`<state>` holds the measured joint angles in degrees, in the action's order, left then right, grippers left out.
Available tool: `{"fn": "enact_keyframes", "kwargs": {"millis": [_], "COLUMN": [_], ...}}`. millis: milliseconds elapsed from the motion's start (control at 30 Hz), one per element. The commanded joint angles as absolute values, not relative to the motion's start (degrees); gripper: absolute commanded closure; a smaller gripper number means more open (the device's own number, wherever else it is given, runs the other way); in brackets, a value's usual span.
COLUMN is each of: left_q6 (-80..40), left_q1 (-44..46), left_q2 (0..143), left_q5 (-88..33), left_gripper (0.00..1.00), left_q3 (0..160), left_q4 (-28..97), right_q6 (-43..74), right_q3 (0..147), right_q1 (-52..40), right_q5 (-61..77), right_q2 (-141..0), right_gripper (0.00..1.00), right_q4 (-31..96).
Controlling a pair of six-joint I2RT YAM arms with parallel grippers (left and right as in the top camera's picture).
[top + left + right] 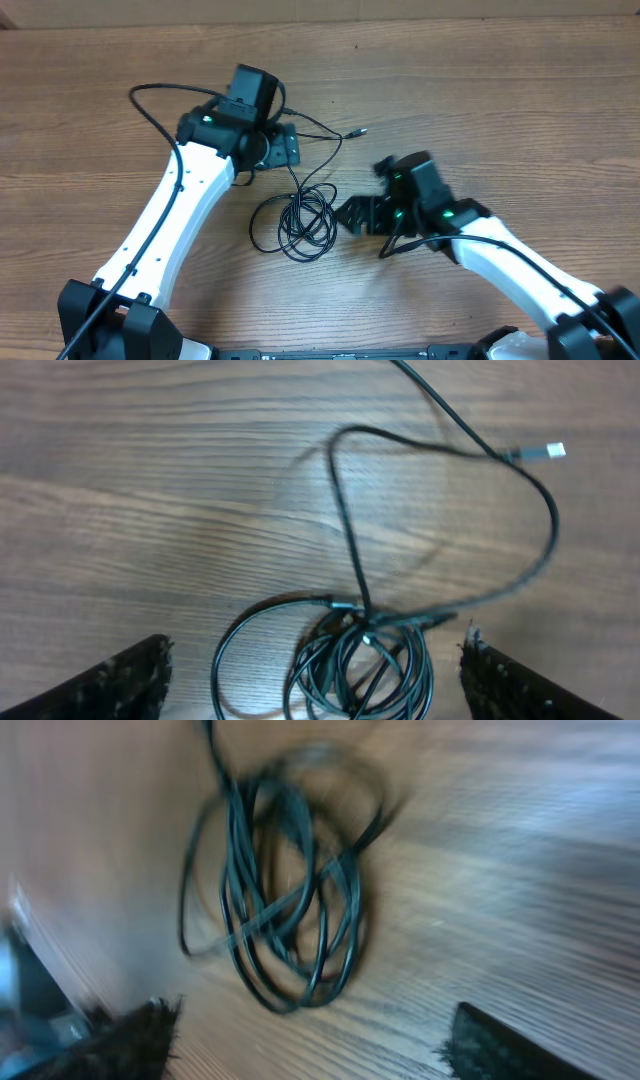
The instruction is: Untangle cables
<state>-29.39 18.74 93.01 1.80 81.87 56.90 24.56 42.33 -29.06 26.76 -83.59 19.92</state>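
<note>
The cables (pixel 300 222) lie as a tangled coil of thin black cord on the wooden table (pixel 520 90), with one strand running up and right to a small plug end (pixel 360 131). My left gripper (pixel 283 147) hovers just beyond the coil, open. In the left wrist view the coil (pixel 360 670) lies between the spread fingers (pixel 130 682) without touching them, and the silver plug (pixel 553 451) is at the upper right. My right gripper (pixel 352 215) sits just right of the coil, open and empty. In the blurred right wrist view the coil (pixel 280 910) lies ahead of the fingertips (pixel 505 1045).
The left arm's own thicker black cable (pixel 150 100) loops out over the table at the upper left. Bare wood surrounds the coil, and the table's far edge (pixel 320 18) runs along the top.
</note>
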Motion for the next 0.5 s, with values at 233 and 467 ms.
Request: {"fn": "enact_keyframes", "kwargs": {"millis": [233, 467], "left_q6": [-34.70, -34.72], "left_q1": [16.03, 16.05], "left_q2": [92.05, 92.05], "left_q5": [3.20, 3.18], "left_gripper": [0.01, 0.00], "left_q3": [81.76, 81.76], "left_q4": [56.93, 56.99], "right_q6": [7.70, 6.74], "right_q3": [45.28, 45.52], "right_q1": [-38.11, -39.33], "right_q5": [18.83, 14.55], "right_q2": [-87.77, -87.79], "right_gripper": [0.21, 0.31], "right_q4": [16.95, 13.26]}}
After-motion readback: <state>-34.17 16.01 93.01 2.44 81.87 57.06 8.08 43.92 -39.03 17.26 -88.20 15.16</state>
